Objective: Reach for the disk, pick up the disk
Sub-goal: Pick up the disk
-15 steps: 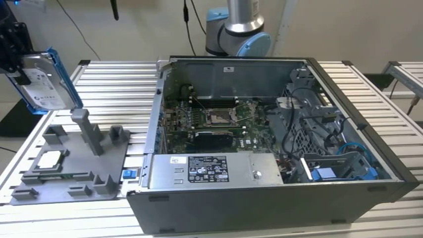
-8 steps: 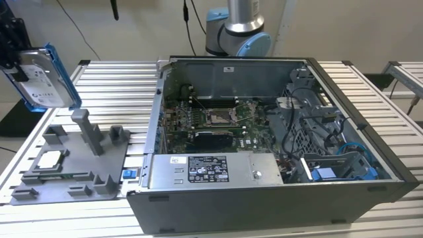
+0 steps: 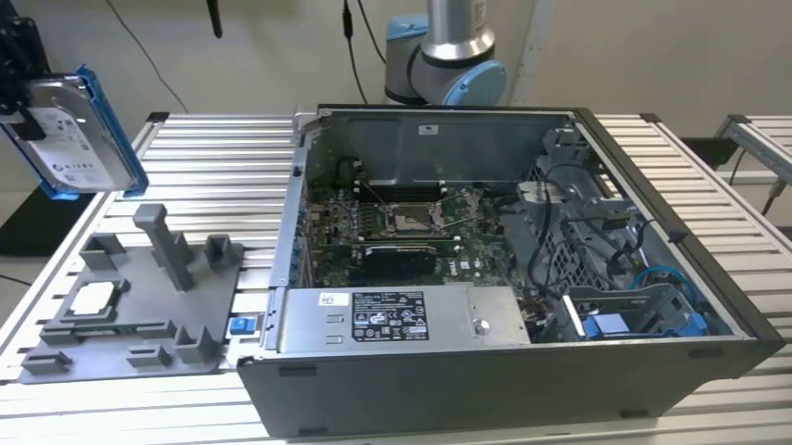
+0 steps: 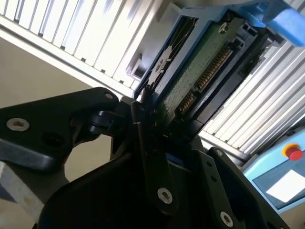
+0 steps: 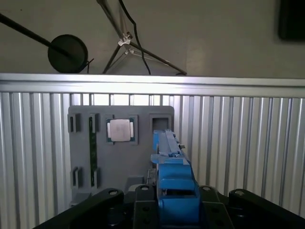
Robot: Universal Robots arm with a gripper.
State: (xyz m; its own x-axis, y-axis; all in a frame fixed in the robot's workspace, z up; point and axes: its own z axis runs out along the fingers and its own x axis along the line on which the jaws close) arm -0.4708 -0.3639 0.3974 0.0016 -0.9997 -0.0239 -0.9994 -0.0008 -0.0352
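The disk (image 3: 74, 139), silver with a white label and a blue bracket along its edges, hangs upright in the air over the table's corner at the exterior view's left. My black gripper (image 3: 18, 88) is shut on it from the side. In the second wrist view the fingers (image 4: 145, 124) clamp the disk's end, and its green circuit board (image 4: 200, 71) faces the camera. In the first wrist view the disk's blue bracket edge (image 5: 172, 183) stands between the black fingers (image 5: 143, 200), high above the grey fixture plate.
A grey fixture plate (image 3: 124, 306) with posts and a small square chip (image 3: 93, 298) lies below the disk. An open computer case (image 3: 520, 278) holding a grey box (image 3: 396, 315) stands at the exterior view's right. The table (image 3: 223, 158) is ribbed aluminium.
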